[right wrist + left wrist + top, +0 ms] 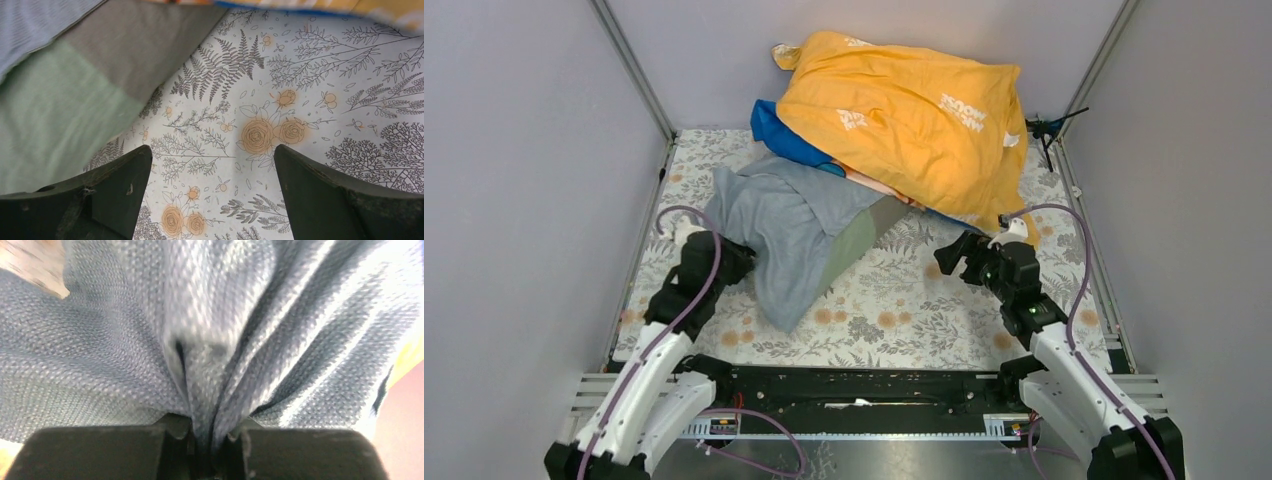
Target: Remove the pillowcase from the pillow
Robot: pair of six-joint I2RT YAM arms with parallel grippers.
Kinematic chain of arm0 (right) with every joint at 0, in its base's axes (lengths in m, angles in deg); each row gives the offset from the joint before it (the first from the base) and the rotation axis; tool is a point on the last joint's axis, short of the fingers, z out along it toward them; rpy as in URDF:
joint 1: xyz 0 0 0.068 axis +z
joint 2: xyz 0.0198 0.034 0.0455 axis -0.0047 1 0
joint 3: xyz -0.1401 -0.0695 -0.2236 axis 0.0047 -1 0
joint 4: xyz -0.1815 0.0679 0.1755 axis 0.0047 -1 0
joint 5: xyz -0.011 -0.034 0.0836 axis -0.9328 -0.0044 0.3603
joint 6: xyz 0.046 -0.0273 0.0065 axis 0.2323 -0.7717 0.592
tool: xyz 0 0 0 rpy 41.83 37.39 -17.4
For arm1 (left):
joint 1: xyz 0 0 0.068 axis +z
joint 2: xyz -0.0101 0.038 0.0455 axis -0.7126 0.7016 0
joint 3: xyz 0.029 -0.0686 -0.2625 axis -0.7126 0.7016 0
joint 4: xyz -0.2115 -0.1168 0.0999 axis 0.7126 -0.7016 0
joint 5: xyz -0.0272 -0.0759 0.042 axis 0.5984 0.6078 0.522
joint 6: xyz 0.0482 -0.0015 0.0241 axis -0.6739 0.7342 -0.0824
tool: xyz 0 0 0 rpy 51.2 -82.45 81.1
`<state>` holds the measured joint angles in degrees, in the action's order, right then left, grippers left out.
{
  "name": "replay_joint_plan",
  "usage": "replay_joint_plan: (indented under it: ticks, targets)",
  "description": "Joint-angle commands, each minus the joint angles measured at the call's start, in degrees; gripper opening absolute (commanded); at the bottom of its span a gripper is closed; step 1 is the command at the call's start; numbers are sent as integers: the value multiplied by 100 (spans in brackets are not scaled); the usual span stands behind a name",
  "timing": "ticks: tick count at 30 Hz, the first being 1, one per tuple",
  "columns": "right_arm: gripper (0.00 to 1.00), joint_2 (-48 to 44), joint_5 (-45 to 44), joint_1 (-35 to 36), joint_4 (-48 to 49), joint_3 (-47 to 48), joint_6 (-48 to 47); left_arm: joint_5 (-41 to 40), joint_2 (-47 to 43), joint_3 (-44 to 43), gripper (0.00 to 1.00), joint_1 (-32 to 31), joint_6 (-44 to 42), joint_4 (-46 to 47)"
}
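Top external: the pillowcase [774, 235] runs lengthwise far-to-near, its corner pointing nearward.

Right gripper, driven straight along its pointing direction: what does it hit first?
Likely the floral table cover, seen between the right gripper's open jaws; the green-grey fabric lies left of that line. Depth is unclear.

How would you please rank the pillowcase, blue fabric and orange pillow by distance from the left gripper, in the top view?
1. pillowcase, pinched by the left gripper.
2. blue fabric, behind the pillowcase.
3. orange pillow, far back right.
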<state>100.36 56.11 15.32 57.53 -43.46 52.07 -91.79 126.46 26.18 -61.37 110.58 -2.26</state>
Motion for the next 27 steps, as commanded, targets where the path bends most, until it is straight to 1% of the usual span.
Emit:
replay_joint_plan:
  ticks: [1, 3, 5, 9, 13, 15, 17, 20, 22, 25, 27]
  targets:
    - [99, 413, 50, 5, 617, 365, 102, -2349, -813, -1437, 0, 151, -606, -1522]
    - [99, 651, 73, 7, 865, 411, 281, -2661, -1044, -1855, 0, 151, -783, -1762]
    - [99, 900, 89, 5, 1076, 474, 461, -2758, -1171, -2223, 0, 151, -934, -1919]
    - [99, 1392, 108, 5, 1348, 708, 783, -2775, -1187, -2866, 0, 151, -1195, -2041]
    - [99, 1833, 220, 5, 1544, 898, 967, -2824, -1168, -3295, 0, 152, -1455, -2033]
    - [99, 2127, 379, 37, 1487, 1155, 896, -2757, -1117, -3412, 0, 151, -1560, -1973]
    - [99, 2409, 426, 182, 1227, 1532, 677, -2606, -1040, -3448, 0, 153, -1596, -1936]
    - [99, 2672, 193, 549, 839, 2114, 248, -2404, -917, -3413, 0, 152, -1581, -1936]
    - [99, 2718, 3, 776, 744, 2374, -89, -2346, -882, -3351, 0, 151, -1579, -1932]
    - [99, 2780, -354, 1190, 473, 2831, -816, -2318, -868, -3239, 0, 151, -1579, -1895]
    - [99, 2896, -406, 1447, 250, 3281, -1429, -2249, -875, -3134, 0, 151, -1557, -1872]
